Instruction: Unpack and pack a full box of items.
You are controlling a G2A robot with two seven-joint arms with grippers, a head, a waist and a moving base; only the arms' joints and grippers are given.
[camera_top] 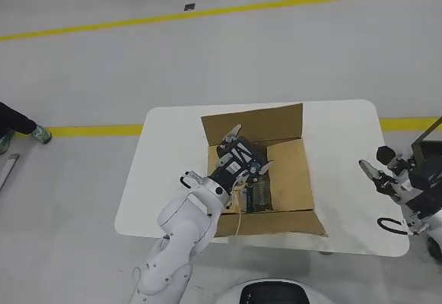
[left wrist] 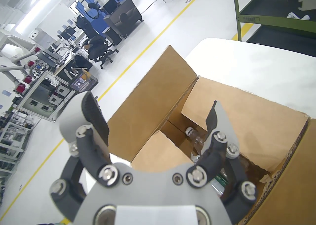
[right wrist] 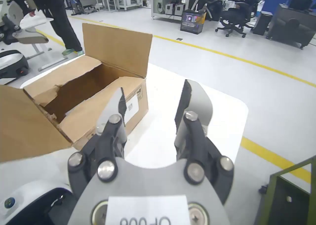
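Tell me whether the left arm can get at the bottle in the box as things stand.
Probably yes: the left claw hangs open right over the open box, and the bottle lies uncovered inside, just below it.

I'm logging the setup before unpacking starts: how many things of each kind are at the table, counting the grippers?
cardboard box: 1
clear bottle in the box: 1 for sure; more may lie hidden below
white table: 1
grippers: 2, the left gripper over the box and the right gripper, both with fingers open
Total: 5
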